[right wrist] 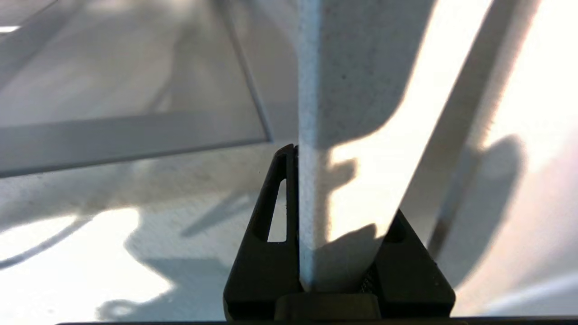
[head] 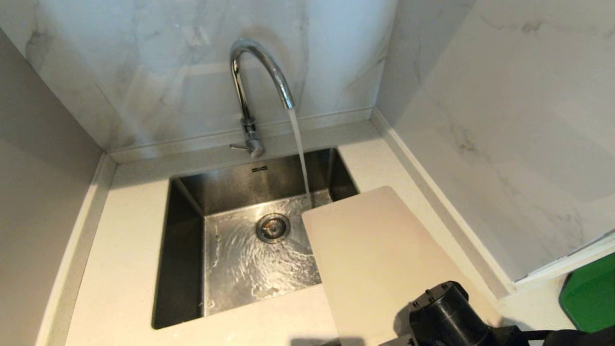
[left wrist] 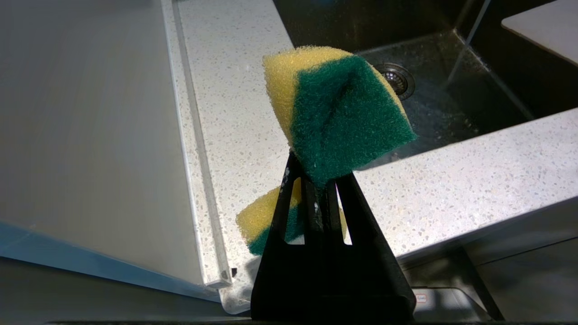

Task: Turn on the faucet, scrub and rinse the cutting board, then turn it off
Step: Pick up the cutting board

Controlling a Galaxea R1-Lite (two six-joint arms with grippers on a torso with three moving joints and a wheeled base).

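Note:
The chrome gooseneck faucet (head: 250, 91) stands behind the steel sink (head: 187, 240), and water streams from its spout into the basin. The off-white cutting board (head: 379, 259) is lifted at the sink's right, its far corner over the basin beside the stream. My right gripper (right wrist: 336, 153) is shut on the board's near end (right wrist: 347, 135); its black wrist (head: 447, 317) shows at the lower right of the head view. My left gripper (left wrist: 316, 174), outside the head view, is shut on a yellow and green sponge (left wrist: 343, 117) above the counter in front of the sink's left side.
White speckled counter (head: 125, 269) surrounds the sink, with marble walls behind and on the right. A green tray (head: 591, 293) sits at the far right. The drain (head: 273, 227) lies in the wet basin floor. A grey panel (left wrist: 90, 135) borders the counter on the left.

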